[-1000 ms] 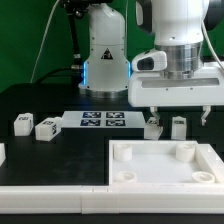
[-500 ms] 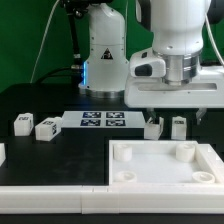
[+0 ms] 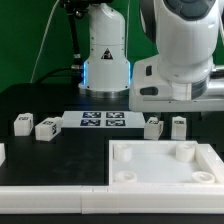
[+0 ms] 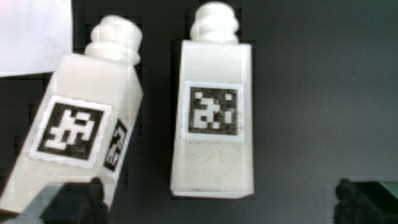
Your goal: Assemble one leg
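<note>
Two legs, white block pegs with square tags, lie side by side on the black table by the exterior view's right: one (image 3: 152,127) and one (image 3: 177,126). In the wrist view they fill the picture, one leg (image 4: 217,110) in line with the gap between my fingers and the other leg (image 4: 80,120) tilted beside it. My gripper (image 4: 222,205) is open and empty, its dark fingertips (image 4: 71,205) apart, above the legs. In the exterior view the arm's white housing (image 3: 175,80) hangs over these legs and the fingertips do not show. Two more legs (image 3: 22,123) (image 3: 46,128) lie at the left.
The large white tray-like piece with round corner sockets (image 3: 160,175) lies at the front. The marker board (image 3: 103,121) lies flat between the leg pairs; its corner shows in the wrist view (image 4: 27,35). The robot base (image 3: 105,55) stands behind.
The arm's hand has turned and stayed in about the same place; its fingers, seen beside the two right legs before, no longer show. The legs have not moved.
</note>
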### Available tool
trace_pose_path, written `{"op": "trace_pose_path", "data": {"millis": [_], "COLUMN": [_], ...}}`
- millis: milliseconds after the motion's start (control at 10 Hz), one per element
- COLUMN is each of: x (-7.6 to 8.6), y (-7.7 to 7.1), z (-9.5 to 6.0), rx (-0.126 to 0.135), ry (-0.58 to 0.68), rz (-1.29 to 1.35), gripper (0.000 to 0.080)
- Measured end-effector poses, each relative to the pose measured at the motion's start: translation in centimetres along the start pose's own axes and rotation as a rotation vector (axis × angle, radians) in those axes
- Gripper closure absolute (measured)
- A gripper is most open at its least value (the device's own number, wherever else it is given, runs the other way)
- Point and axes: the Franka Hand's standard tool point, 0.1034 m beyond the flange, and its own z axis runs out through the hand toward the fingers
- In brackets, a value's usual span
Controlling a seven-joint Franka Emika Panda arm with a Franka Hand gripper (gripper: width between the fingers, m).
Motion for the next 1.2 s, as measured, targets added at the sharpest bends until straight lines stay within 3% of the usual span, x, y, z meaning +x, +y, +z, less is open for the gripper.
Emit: {"op": "trace_pose_path", "data": {"millis": [200, 300, 900, 1000, 1100, 1200], "x": [-0.6, 0.3, -0.6, -1.6, -0.4, -0.4], "y": [0.3, 0.1, -0.8, -0.6, -0.9, -0.9], "z": [0.6, 0.6, 1.7, 2.2, 2.5, 2.5], "rx": [-0.008, -0.002, -0.022, -0.034, -0.027, -0.026], "ry": [-0.176, -0.159, -0.189, -0.300, -0.298, -0.292], "rz": [0.004, 0.003, -0.014, -0.016, -0.018, -0.019], "gripper": [0.0150, 0.0150, 0.0150, 0.0150, 0.0150, 0.0150]}}
